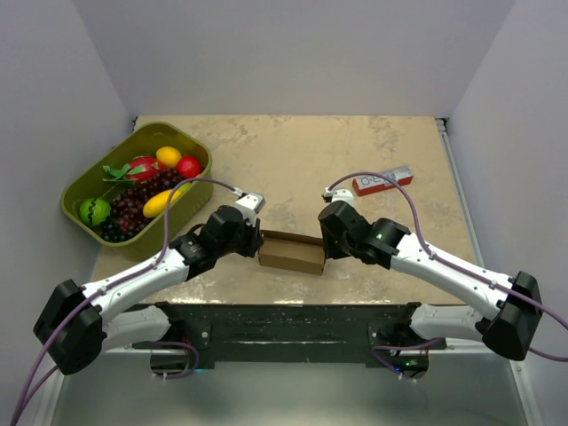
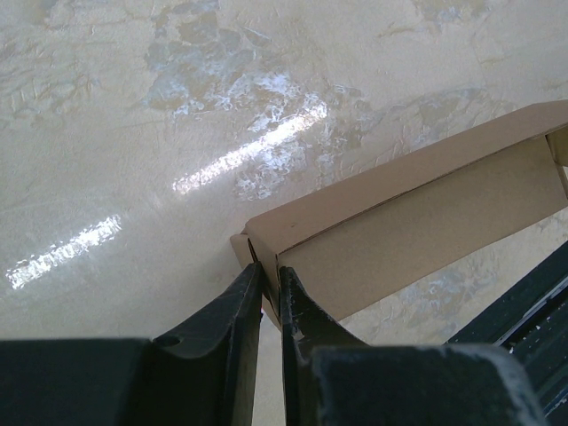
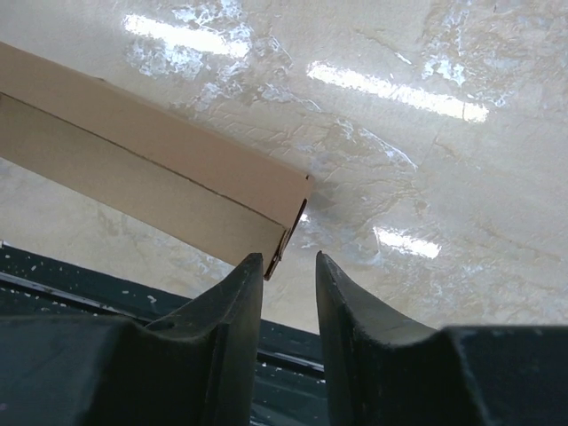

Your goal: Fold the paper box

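Observation:
The paper box [image 1: 291,253] is a long, flat brown cardboard carton lying near the table's front edge, between the two arms. My left gripper [image 1: 256,241] is at its left end. In the left wrist view that gripper [image 2: 270,271] is shut on the thin end flap of the box [image 2: 417,213]. My right gripper [image 1: 327,241] is at the box's right end. In the right wrist view it [image 3: 287,259] stands open, and the box's end corner [image 3: 284,232] sits just above its left fingertip, with nothing clamped in the gap.
A green tray [image 1: 80,217] of toy fruit stands at the back left. A narrow red-and-white carton [image 1: 382,181] lies at the back right. The dark mounting rail [image 1: 284,319] runs along the near edge just in front of the box.

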